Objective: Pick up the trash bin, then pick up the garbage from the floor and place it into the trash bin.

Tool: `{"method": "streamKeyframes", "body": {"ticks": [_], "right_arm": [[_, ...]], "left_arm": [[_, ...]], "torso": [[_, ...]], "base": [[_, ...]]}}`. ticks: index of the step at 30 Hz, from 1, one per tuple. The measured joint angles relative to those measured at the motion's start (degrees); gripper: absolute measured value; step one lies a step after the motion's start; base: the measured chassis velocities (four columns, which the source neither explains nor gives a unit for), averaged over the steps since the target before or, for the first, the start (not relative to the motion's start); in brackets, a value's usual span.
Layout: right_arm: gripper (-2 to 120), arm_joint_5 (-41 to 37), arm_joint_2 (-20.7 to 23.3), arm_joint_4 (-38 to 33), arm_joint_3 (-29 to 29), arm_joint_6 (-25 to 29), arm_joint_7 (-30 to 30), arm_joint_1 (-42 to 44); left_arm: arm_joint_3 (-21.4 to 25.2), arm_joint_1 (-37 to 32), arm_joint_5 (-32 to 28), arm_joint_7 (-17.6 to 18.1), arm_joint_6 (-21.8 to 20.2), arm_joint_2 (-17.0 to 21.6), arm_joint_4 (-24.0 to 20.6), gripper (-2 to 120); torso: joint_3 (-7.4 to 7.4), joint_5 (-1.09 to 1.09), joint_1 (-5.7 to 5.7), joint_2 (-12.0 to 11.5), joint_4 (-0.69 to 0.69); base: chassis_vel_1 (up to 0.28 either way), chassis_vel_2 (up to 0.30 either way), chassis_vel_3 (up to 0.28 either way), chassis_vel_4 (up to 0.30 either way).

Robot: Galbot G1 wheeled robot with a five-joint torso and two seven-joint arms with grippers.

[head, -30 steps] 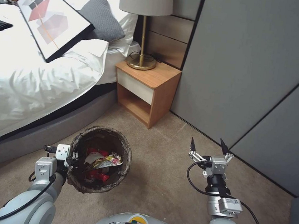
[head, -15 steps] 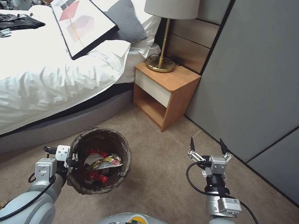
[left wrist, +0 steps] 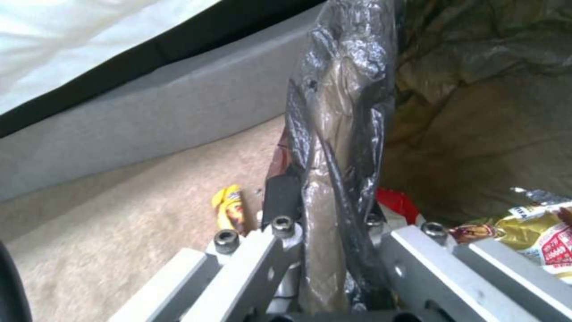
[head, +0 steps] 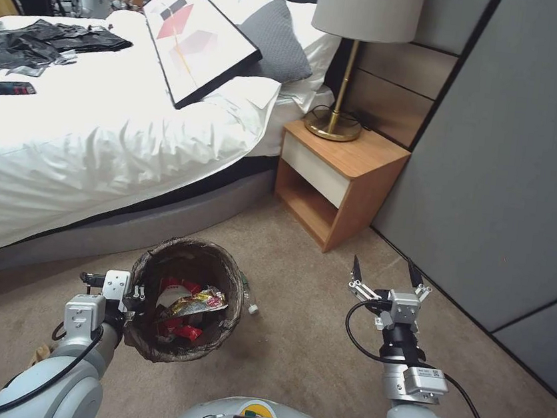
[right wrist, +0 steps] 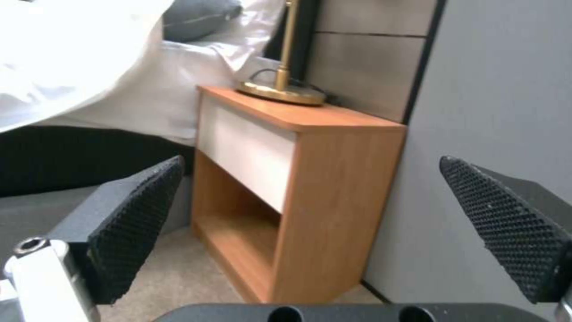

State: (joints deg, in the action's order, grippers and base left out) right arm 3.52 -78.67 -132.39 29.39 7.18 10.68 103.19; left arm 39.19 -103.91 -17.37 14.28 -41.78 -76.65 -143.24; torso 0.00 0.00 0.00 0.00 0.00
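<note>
Bedside carpet [head: 290, 344], bed left; left gripper [head: 129, 294] clamps the trash bin [head: 186, 299] rim, lifted; right gripper [head: 385, 275] spread empty; next, likely reach the yellow wrapper [left wrist: 229, 210] nearby.

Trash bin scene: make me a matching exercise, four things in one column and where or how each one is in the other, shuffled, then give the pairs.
Things:
1. trash bin
2. right gripper
3. lamp
4. framed picture

States:
A. leaning on the bed
B. open and empty above the carpet
C. standing on the nightstand
D. rim pinched by the left gripper, snack packets inside

Pairs: 1-D, 2-B, 3-C, 4-A
</note>
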Motion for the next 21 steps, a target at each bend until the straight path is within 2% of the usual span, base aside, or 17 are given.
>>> {"method": "streamKeyframes", "body": {"ticks": [21], "right_arm": [[100, 0.33, -0.21, 0.10, -0.56, -0.02, 0.05, -0.03]], "left_arm": [[0.11, -0.02, 0.00, -0.02, -0.01, -0.19, 0.00, 2]], "torso": [[0.00, 0.00, 0.00, 0.00, -0.01]], "base": [[0.059, 0.060, 0.064, 0.059]]}}
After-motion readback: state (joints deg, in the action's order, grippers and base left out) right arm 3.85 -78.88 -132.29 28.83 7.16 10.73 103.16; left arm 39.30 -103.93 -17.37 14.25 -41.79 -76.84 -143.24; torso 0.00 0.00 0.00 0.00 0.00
